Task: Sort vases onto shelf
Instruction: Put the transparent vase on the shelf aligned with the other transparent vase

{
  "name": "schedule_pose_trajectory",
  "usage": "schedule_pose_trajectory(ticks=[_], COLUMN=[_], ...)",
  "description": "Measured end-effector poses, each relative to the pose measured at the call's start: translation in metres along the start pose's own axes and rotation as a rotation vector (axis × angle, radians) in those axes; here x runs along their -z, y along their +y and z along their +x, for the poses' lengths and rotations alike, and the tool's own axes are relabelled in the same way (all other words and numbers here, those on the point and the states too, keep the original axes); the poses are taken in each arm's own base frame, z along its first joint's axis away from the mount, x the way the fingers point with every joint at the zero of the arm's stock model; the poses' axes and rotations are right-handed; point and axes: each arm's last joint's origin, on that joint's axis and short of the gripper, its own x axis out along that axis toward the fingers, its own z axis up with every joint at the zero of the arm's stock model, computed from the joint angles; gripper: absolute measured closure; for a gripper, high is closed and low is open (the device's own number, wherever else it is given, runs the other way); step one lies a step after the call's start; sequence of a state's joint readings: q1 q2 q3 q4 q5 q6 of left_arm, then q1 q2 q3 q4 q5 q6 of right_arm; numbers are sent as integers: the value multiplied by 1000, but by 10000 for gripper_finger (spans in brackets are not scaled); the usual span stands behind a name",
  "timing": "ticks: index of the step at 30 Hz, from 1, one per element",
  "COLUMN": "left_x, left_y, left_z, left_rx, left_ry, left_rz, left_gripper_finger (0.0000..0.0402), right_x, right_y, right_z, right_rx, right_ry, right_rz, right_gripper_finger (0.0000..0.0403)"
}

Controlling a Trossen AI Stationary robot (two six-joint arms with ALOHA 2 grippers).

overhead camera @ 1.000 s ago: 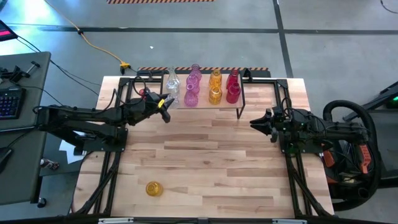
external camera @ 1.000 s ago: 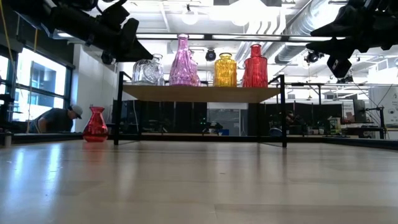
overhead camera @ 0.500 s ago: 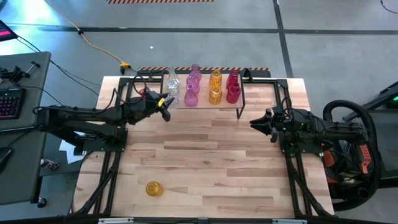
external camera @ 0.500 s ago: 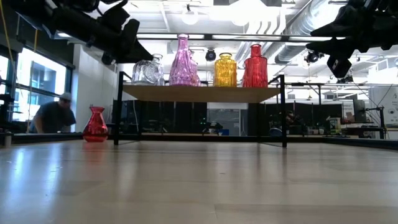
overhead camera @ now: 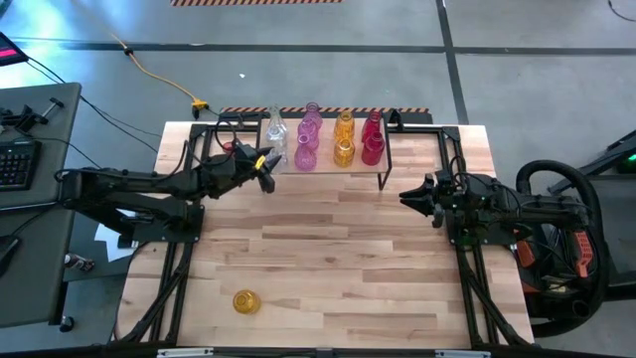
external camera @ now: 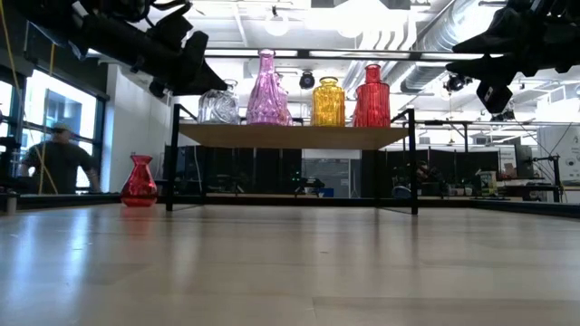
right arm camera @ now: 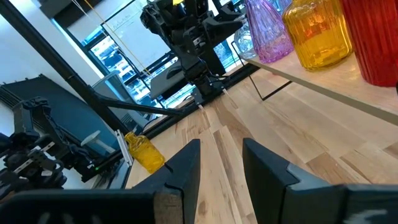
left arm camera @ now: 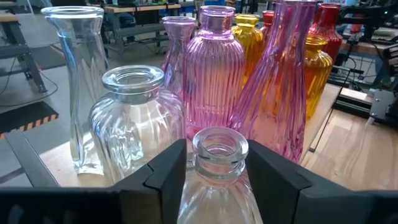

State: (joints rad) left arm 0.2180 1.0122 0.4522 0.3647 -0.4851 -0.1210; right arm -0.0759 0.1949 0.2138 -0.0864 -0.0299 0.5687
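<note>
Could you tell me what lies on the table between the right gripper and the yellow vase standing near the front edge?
Only bare tabletop lies between the right gripper and the yellow vase, as the high view shows.

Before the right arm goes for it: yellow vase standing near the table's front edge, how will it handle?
The yellow vase stands upright on the table, so a nudge may tip it over. It looks like smooth glass, likely slippery and breakable. Its round body probably suits a grip less than the neck.

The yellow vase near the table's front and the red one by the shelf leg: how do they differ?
The yellow vase stands upright on the bare tabletop, far from the shelf. The red vase stands upright on the table right beside the shelf's left legs. Both are coloured glass, and neither has been put on the shelf.
</note>
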Motion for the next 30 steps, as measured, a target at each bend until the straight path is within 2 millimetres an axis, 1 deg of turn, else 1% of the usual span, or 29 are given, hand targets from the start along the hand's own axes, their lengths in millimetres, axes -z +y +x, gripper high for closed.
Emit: schedule_pose_trajectory(ticks=[9, 19, 24, 27, 30], left_x=[0, -7, -13, -22, -30], left_y=[0, -1, -2, -1, -2], left_z=[0, -4, -9, -13, -18], left_rx=[-4, 2, 11, 23, 124], left_ry=[0, -52, -104, -173, -228], left_rz=[-9, -33, -32, -38, -59], left_gripper_finger=[212, 203, 203, 203, 204], right_x=[0, 0, 0, 0, 0], right_y=[0, 0, 0, 0, 0], right_z=[0, 0, 0, 0, 0], right_rx=[0, 0, 0, 1, 0], right_ry=[0, 0, 0, 0, 0], right_rz=[0, 0, 0, 0, 0], right_gripper_finger=[299, 299, 299, 299, 299])
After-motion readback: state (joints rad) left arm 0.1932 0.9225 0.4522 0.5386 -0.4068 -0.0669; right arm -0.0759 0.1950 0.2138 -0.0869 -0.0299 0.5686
